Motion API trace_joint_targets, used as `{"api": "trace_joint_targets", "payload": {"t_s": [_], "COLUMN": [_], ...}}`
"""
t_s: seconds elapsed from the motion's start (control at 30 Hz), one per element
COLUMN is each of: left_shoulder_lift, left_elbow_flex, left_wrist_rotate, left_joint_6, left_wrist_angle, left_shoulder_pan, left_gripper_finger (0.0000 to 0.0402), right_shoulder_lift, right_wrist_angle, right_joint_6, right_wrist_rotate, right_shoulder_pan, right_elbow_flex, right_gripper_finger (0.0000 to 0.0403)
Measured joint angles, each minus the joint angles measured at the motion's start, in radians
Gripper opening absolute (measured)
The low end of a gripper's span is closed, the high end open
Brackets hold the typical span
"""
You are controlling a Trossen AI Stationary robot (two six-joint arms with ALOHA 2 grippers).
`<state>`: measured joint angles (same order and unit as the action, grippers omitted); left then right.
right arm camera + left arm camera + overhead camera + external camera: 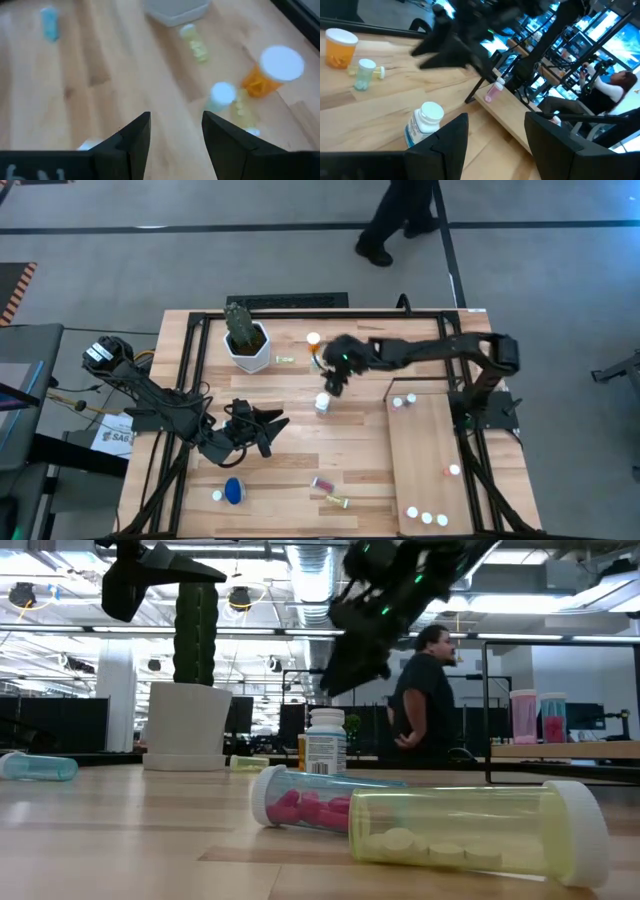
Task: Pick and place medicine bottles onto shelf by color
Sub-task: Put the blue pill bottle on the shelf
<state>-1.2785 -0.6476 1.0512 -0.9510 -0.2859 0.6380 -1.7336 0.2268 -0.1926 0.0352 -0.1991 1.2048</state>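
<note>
A white medicine bottle stands upright mid-table. My right gripper hovers just above and beyond it, open and empty. An orange bottle and small vials sit farther back. My left gripper hangs open and empty to the left of the white bottle, pointing toward it. Pink and yellow-green bottles lie on their sides near the front edge, and a blue one is at the front left. The shelf lies at the right, with several bottles on it.
A white pot with a cactus stands at the back left, a small yellow-green vial beside it. A black frame runs around the table. A person stands beyond the far edge. Bare wood lies between the bottles mid-table.
</note>
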Motion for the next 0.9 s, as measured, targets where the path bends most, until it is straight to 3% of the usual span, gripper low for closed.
{"api": "trace_joint_targets", "payload": {"t_s": [0.37,0.9], "left_shoulder_lift": [0.0,0.0], "left_elbow_flex": [0.0,0.0], "left_wrist_rotate": [0.004,-0.019], "left_joint_6": [-0.02,-0.017], "left_wrist_angle": [0.003,0.004], "left_shoulder_pan": [0.0,0.001], "left_gripper_finger": [0.0183,0.0183], "right_shoulder_lift": [-0.198,-0.237], "right_wrist_angle": [-0.005,0.01], "right_joint_6": [-0.074,-0.099], "right_wrist_rotate": [-0.008,0.05], "right_shoulder_pan": [-0.105,-0.11], "right_elbow_flex": [0.152,0.204], "right_gripper_finger": [0.0201,0.024]}}
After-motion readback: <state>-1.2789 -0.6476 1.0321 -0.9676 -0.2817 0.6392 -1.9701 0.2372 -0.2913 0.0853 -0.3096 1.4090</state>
